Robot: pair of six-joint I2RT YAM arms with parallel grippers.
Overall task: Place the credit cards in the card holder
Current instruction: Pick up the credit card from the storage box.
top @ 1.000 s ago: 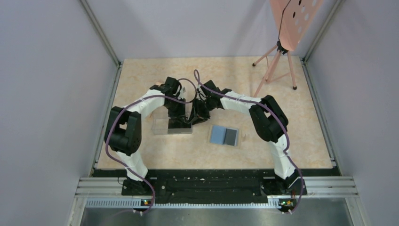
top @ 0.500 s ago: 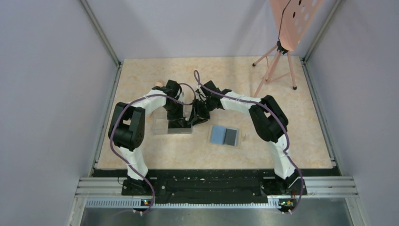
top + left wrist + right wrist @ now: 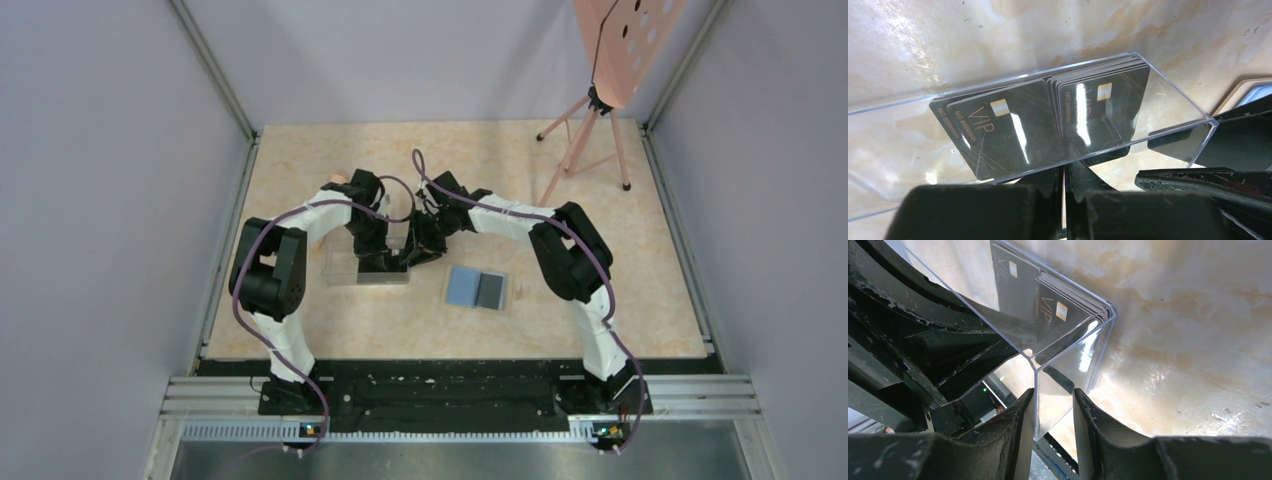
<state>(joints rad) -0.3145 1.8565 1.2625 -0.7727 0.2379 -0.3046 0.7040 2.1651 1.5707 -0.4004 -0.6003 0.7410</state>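
Step, we judge: drawing one card. Credit cards (image 3: 1048,125): thin, glossy black, gold-lettered, on edge in clear box (image 3: 1173,105). Right end effector (image 3: 1053,410): part-open, straddling the box's end wall. Left end effector (image 3: 1064,175): closed at the stack; whether it holds a card, we cannot tell. Card holder (image 3: 478,288): flat, open, grey-blue lining, on marbled table (image 3: 600,200) nearby. Next: lift clear, carry across.

The credit cards (image 3: 1048,120) sit inside the clear plastic box (image 3: 367,266), bunched toward its right end. My left gripper (image 3: 1064,175) is at the box's far wall, and my right gripper (image 3: 1053,420) straddles its right end wall. The card holder (image 3: 478,288) lies open on the table (image 3: 621,291), right of the box and nearer me, and a tripod stand (image 3: 585,140) is at the far right.
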